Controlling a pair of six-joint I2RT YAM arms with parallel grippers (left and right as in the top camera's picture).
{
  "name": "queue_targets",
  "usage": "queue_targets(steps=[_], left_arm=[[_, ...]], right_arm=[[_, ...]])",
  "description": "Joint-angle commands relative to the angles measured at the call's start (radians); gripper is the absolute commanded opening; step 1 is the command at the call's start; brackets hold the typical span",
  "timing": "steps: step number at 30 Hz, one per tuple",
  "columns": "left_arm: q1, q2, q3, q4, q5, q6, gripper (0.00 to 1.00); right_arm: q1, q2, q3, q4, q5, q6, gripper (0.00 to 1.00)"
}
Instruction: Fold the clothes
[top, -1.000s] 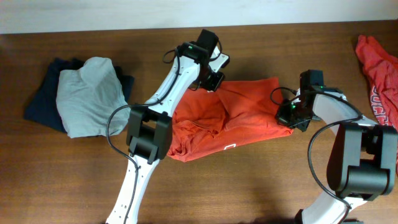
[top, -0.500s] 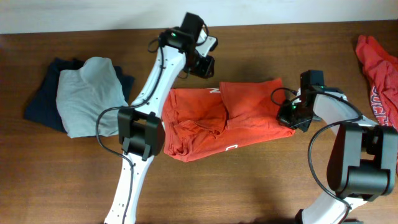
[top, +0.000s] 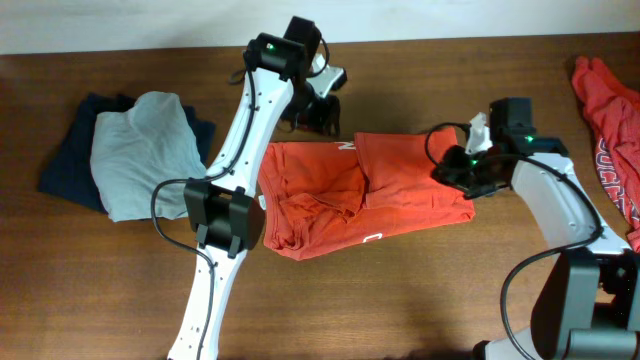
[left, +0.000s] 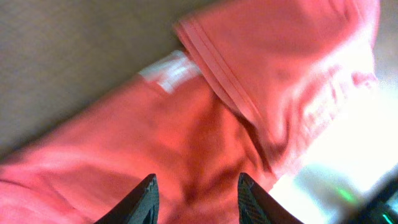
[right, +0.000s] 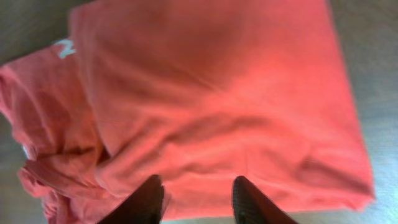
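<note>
One of the clothes, an orange-red T-shirt (top: 360, 195), lies partly folded mid-table, its right half smooth and its left half bunched. A white printed letter (left: 171, 70) shows at its folded edge. My left gripper (top: 318, 110) hovers over the shirt's back left corner, open, with only cloth far below its fingertips (left: 198, 202). My right gripper (top: 452, 172) hangs over the shirt's right edge, also open and holding nothing (right: 198, 200). A second orange-red shirt (top: 610, 125) lies crumpled at the table's right edge.
A light grey garment (top: 145, 150) rests on a dark navy one (top: 65, 165) at the left of the wooden table (top: 400, 300). The table's back edge meets a pale wall behind the left arm.
Both grippers have opened and let go of the orange-red shirt. Both arms have lifted. The folded flap now lies flat.
</note>
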Motion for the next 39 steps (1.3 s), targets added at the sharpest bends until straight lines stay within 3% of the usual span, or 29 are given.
queue_targets(steps=[1,4,6,14,16,27,33,39], left_arm=[[-0.053,0.007,0.016,-0.063,0.106,0.054,0.41],[-0.115,0.009,0.015,-0.089,0.093,0.053,0.41],[-0.160,0.009,0.014,-0.091,0.055,0.038,0.42],[-0.320,0.034,-0.051,-0.076,-0.330,-0.008,0.41],[-0.338,0.040,-0.084,-0.043,-0.354,-0.008,0.41],[-0.349,0.041,-0.334,0.131,-0.354,-0.008,0.31],[-0.350,0.040,-0.385,0.013,-0.303,-0.008,0.18],[-0.350,0.038,-0.378,-0.045,-0.298,-0.008,0.17]], right_arm=[[-0.015,0.007,0.009,0.053,0.005,0.021,0.45],[-0.048,0.007,0.009,0.160,0.006,0.071,0.44],[-0.056,0.007,0.009,0.214,0.004,0.091,0.34],[-0.059,0.055,0.008,0.340,0.007,0.301,0.11],[-0.064,0.081,0.008,0.348,-0.005,0.359,0.08],[-0.096,0.170,0.009,0.412,-0.120,0.413,0.07],[-0.094,0.171,0.008,0.421,-0.115,0.412,0.07],[-0.093,0.173,0.008,0.414,-0.098,0.412,0.07]])
